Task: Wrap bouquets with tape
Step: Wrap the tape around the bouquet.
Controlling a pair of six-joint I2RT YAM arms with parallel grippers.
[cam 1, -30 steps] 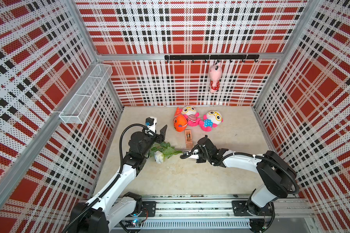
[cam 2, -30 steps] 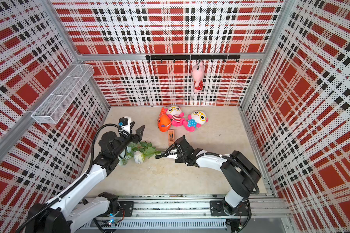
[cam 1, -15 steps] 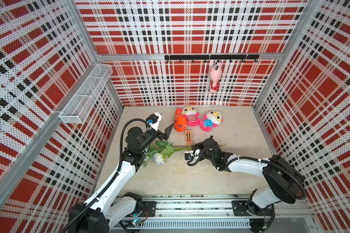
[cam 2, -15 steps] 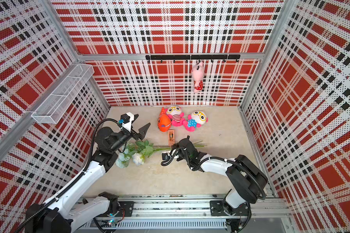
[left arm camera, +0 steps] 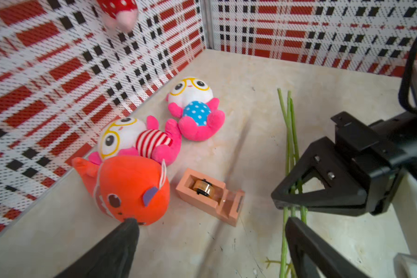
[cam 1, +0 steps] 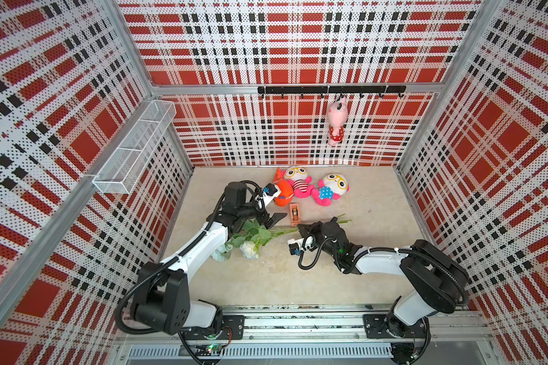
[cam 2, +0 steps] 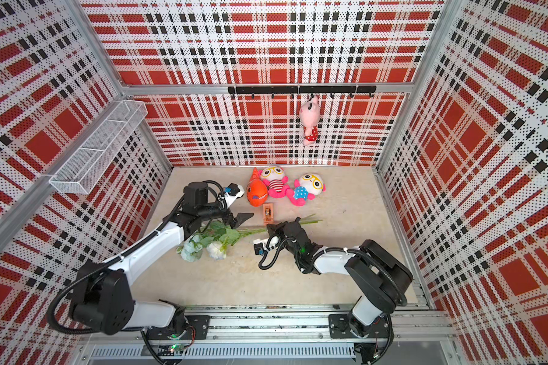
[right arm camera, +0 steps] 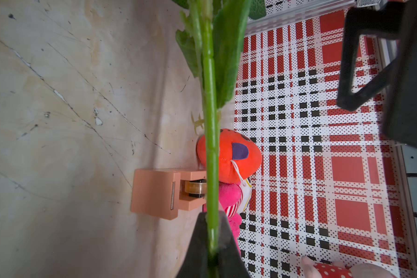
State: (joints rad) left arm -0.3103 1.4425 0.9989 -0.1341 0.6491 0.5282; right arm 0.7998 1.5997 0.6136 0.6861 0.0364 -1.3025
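The bouquet (cam 1: 250, 246) (cam 2: 216, 247), white and pale-blue roses with green leaves, lies on the floor left of centre, its stems (left arm camera: 289, 134) (right arm camera: 210, 96) running right. My right gripper (cam 1: 301, 228) (cam 2: 272, 228) (right arm camera: 212, 216) is shut on the stems partway along; their ends stick out beyond it. The tan tape dispenser (cam 1: 295, 214) (cam 2: 268, 214) (left arm camera: 210, 192) (right arm camera: 154, 192) stands just behind the stems. My left gripper (cam 1: 274, 219) (cam 2: 239, 220) (left arm camera: 210, 225) hovers wide open above the leaves, beside the dispenser, with nothing between its fingers.
An orange plush fish (cam 1: 282, 194) and two pink plush dolls (cam 1: 298, 183) (cam 1: 328, 189) lie right behind the dispenser by the back wall. Another pink plush (cam 1: 336, 120) hangs from the hook rail (cam 1: 298, 90). A wire basket (cam 1: 133, 148) hangs on the left wall.
My left gripper has opened wider and swung right, toward the tape dispenser. The right arm has turned at the wrist, still shut on the stems, and the stems have shifted a little.
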